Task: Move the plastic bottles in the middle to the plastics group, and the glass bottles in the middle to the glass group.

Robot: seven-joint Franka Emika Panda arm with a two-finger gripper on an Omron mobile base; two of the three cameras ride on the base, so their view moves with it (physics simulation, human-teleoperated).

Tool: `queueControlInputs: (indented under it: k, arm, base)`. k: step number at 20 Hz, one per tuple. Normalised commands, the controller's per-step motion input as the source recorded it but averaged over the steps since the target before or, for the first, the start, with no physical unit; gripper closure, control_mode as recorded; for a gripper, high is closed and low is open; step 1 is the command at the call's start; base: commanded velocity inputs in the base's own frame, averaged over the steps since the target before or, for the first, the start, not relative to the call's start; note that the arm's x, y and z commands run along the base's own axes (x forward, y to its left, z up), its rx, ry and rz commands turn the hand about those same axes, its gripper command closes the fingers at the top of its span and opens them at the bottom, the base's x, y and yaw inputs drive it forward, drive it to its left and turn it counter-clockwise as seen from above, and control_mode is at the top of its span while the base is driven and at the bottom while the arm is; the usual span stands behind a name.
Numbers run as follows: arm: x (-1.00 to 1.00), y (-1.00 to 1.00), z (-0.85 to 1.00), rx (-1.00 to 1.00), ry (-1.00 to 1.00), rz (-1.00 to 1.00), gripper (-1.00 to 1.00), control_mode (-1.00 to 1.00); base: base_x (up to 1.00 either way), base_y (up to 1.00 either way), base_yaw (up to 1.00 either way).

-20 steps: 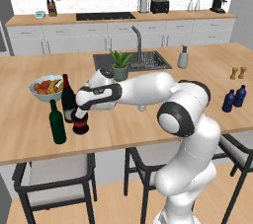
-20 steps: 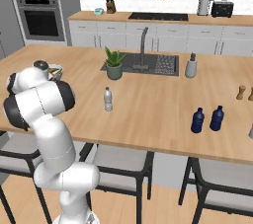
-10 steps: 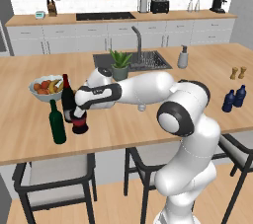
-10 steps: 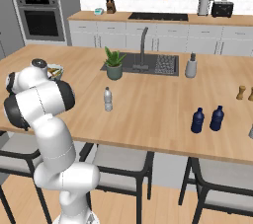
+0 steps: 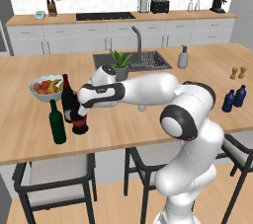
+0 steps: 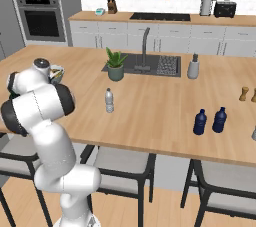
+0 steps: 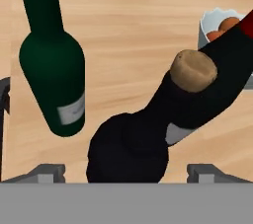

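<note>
The squat black bottle with a red band (image 5: 79, 125) stands on the island beside the plain green wine bottle (image 5: 57, 123) and the black, red-topped wine bottle (image 5: 66, 96). My gripper (image 5: 78, 112) is just beside its neck. In the hand view its belly (image 7: 127, 155) lies between my fingertips (image 7: 47, 171), which stand wide apart without touching it; the gripper (image 7: 126, 171) is open. The green bottle (image 7: 52, 86) is to the left. The clear whitish bottle (image 6: 109, 100) stands mid-island. Two dark blue bottles (image 6: 200, 122) (image 6: 219, 119) stand together at the right.
A fruit bowl (image 5: 35, 93) sits right behind the wine bottles. A potted plant (image 6: 115, 65), the sink (image 6: 161, 65) and a soap dispenser (image 6: 193, 66) line the island's far side. Two brown shakers (image 5: 237, 73) stand near the right end. Stools sit under the front edge.
</note>
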Motion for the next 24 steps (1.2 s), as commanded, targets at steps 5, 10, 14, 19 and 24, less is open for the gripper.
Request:
queueControlInputs:
  k: [5, 10, 14, 19, 24]
  arm:
    - [-0.41, -0.54, 0.22, 0.06, -0.08, -0.04, -1.0, -1.0]
    - [-0.35, -0.69, 0.22, 0.05, -0.03, -0.05, -1.0, -1.0]
    - [-0.02, -0.84, 0.2, 0.0, 0.0, -0.13, -1.0, -1.0]
    - [0.02, -0.8, 0.29, -0.04, 0.1, -0.25, -1.0, -1.0]
    - [0.1, -0.38, 0.11, -0.22, 0.13, -0.36, -1.0, -1.0]
  base:
    - [0.0, 0.0, 0.0]
    - [0.0, 0.0, 0.0]
    - [0.0, 0.0, 0.0]
    - [0.0, 0.0, 0.0]
    - [0.0, 0.0, 0.0]
